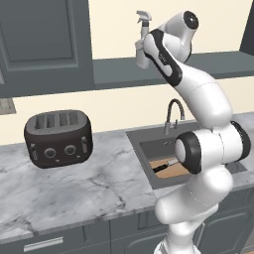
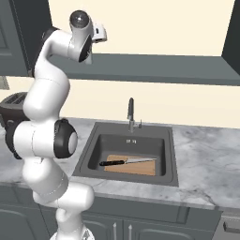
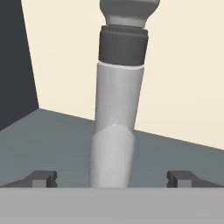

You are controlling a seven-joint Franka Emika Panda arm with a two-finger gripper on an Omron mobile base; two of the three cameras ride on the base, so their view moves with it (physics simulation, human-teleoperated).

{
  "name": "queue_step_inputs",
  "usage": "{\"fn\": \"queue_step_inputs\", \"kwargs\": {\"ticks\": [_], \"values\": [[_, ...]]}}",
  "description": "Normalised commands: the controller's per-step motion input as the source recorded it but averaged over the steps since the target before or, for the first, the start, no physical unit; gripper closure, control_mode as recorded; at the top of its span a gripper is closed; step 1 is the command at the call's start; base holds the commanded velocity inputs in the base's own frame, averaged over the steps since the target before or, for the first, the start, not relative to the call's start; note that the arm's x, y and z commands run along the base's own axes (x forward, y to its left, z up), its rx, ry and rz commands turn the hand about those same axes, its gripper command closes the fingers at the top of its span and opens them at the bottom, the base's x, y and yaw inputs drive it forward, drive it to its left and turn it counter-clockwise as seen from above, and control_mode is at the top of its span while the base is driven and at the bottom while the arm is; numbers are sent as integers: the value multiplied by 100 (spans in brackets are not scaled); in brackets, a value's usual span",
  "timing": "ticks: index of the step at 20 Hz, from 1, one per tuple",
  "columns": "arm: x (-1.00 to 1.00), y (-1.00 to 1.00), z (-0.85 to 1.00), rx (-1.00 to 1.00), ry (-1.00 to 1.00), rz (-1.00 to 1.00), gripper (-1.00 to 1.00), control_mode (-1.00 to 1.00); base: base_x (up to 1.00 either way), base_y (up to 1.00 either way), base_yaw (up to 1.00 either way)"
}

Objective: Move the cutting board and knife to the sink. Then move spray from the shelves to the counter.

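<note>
Presently, stock as follows.

Board (image 2: pixel 133 167): flat in the sink (image 2: pixel 93 140) basin. Placed.

Knife (image 2: pixel 124 162): lying on the board, black handle toward the arm's side. Placed. First half of the task judged done.

Spray (image 3: pixel 116 127): upright on the shelf (image 2: pixel 154 68), near the wall; trigger head (image 1: pixel 143 18) visible above the arm's wrist in the left base view.

Gripper (image 3: pixel 113 178): raised to shelf level, jaws spread wide, one tip either side of the bottle's lower body, neither touching it.

Counter (image 1: pixel 89 181): marble, toaster (image 1: pixel 58 137) at its left.

Step in hand: the grasp on the spray. Next move calls for closing squarely on the bottle, lifting it off the shelf, then lowering it to the counter.
</note>
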Motion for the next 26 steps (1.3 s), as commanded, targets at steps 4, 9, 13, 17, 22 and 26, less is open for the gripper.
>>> {"fn": "queue_step_inputs", "kwargs": {"ticks": [4,9,13,17,22,26], "values": [[20,0,-5,0,4,0,-100,-100,0,0,0],[19,0,-3,2,3,0,-100,-100,0,0,0],[11,2,-1,3,0,0,-100,-100,0,0,0],[10,5,-6,3,0,0,-100,-100,0,0,0],[5,6,-4,2,0,0,-100,-100,0,0,0],[5,9,-7,1,0,0,-100,-100,0,0,0]]}}
